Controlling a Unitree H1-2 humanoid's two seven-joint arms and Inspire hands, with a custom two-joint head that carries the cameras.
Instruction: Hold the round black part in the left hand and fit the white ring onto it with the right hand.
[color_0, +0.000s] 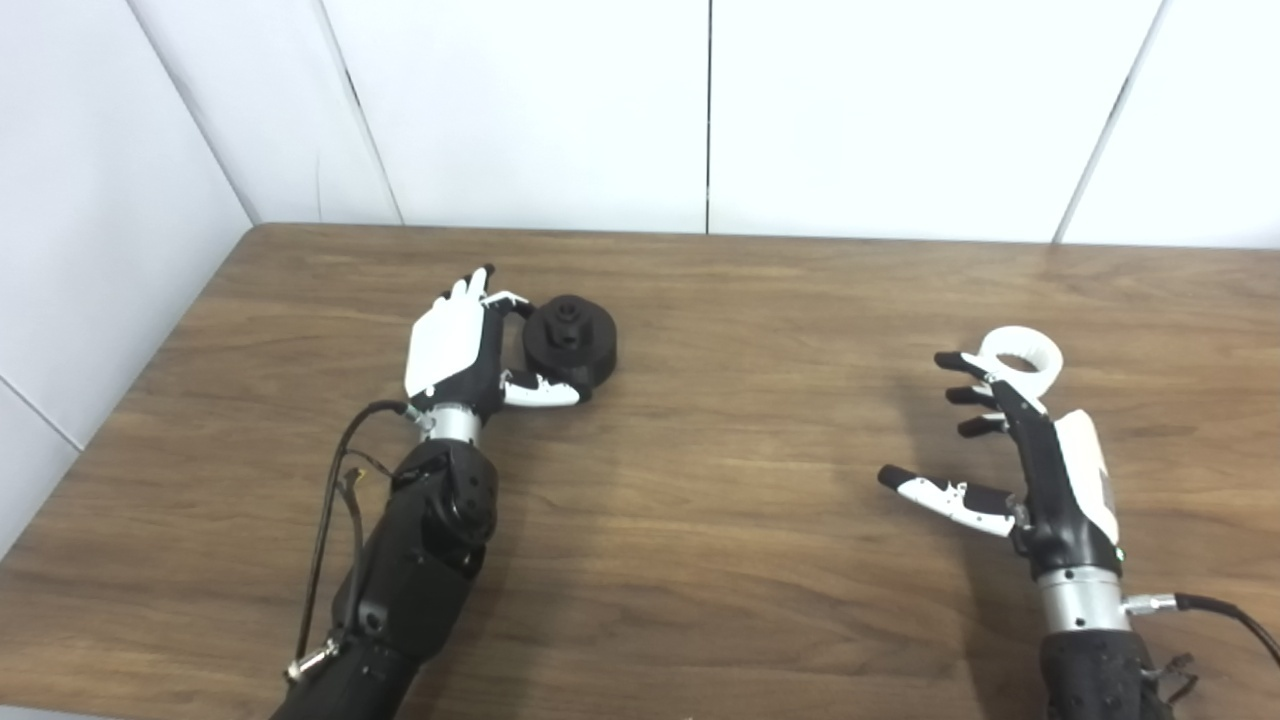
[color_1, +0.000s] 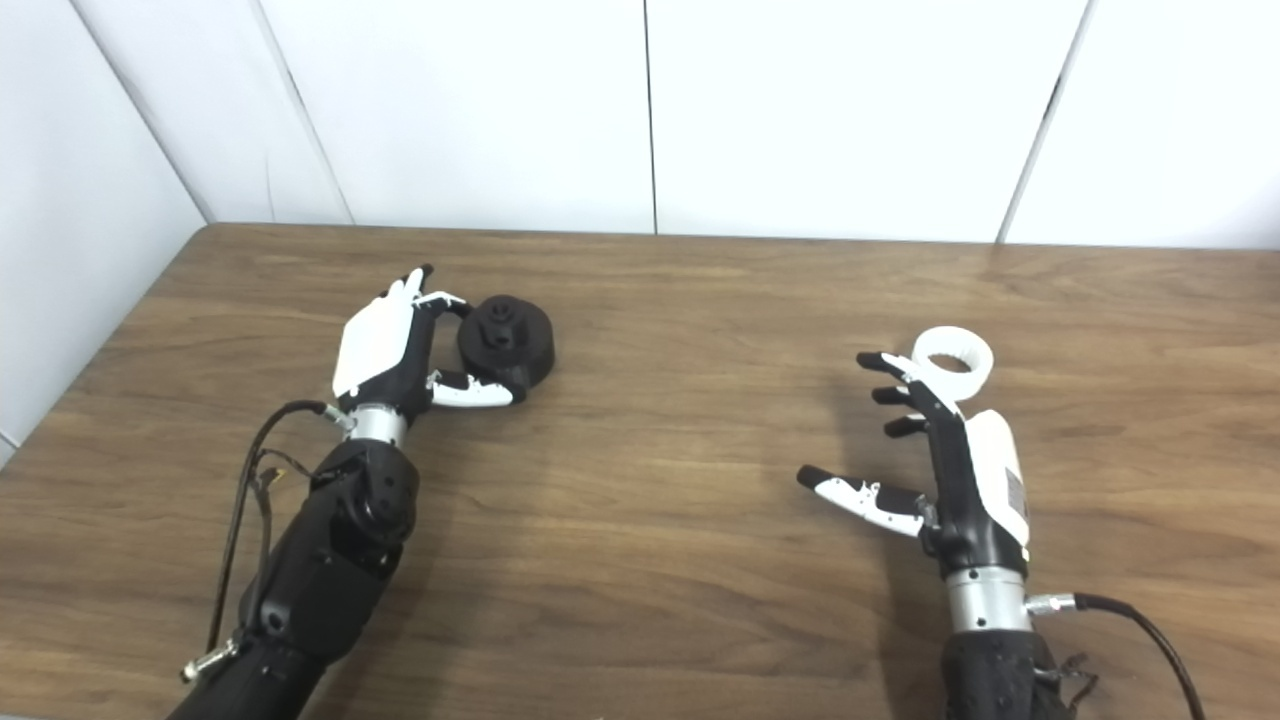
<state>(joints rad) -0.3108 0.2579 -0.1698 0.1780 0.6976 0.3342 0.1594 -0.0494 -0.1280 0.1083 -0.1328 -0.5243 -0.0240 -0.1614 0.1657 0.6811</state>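
Note:
The round black part (color_0: 570, 345) rests on the wooden table (color_0: 700, 480) at the left middle. My left hand (color_0: 455, 350) stands on its left side, closed on it. Its fingers reach along the part's far side and its thumb lies against the near side, so the hand grips the part between thumb and index finger. The white ring (color_0: 1022, 357) lies flat on the table at the right. My right hand (color_0: 1040, 460) is open with fingers spread, just in front of the ring, its fingertips at the ring's near left rim. It holds nothing.
White wall panels (color_0: 700, 110) stand along the table's far edge and the left side. Cables hang from both forearms.

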